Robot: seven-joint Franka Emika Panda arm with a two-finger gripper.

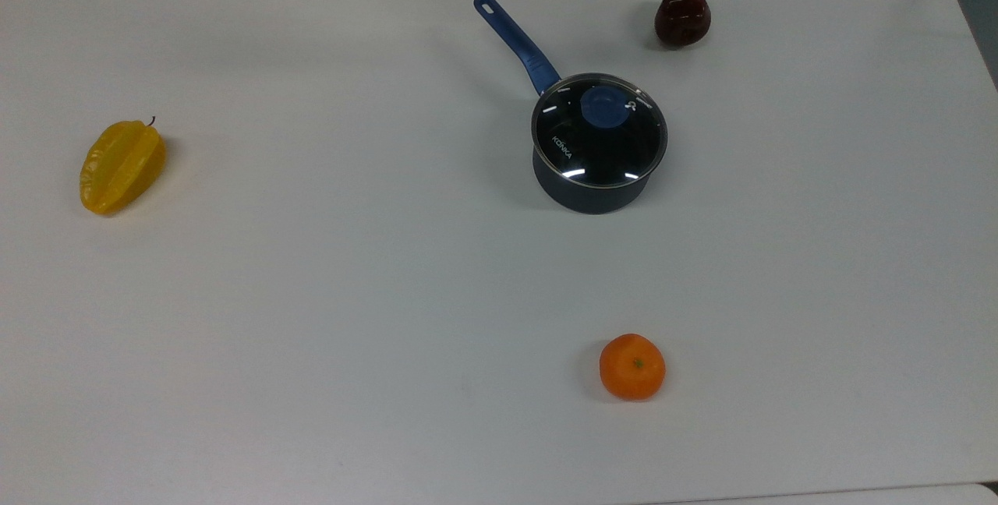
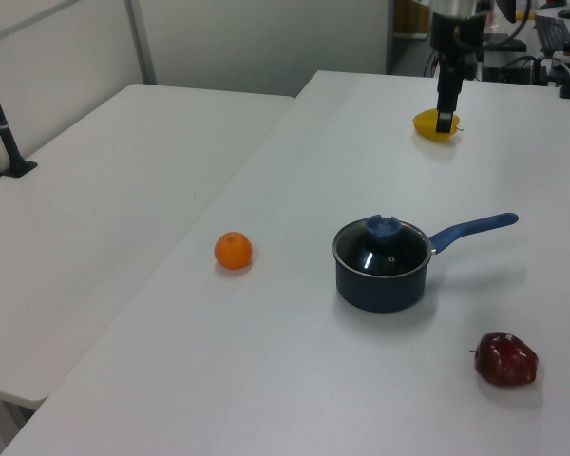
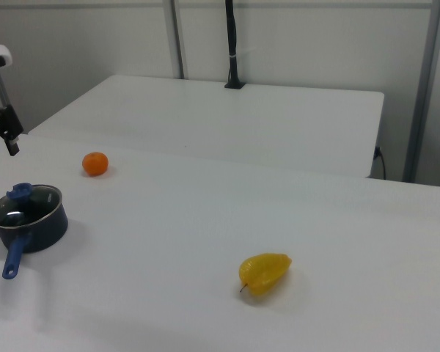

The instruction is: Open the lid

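The round clear glass lid (image 1: 599, 132) with its metal rim sits square on the dark saucepan (image 2: 383, 283) with the long blue handle, and the blue knob (image 1: 602, 107) at its centre looks the only sensible grip. Glass is rigid, slick and breakable, probably light. The black gripper (image 2: 446, 122) hangs high above the table on the saucepan's side, far from a yellow starfruit (image 3: 264, 272); whether its fingers are apart, I cannot tell.

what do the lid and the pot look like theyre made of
The lid looks like clear glass with a thin bright metal rim: the dark inside shows through it and it carries sharp white glints. Its blue knob looks matte, perhaps plastic. The saucepan looks like dark coated metal with a dull sheen; its blue handle could be plastic or silicone.
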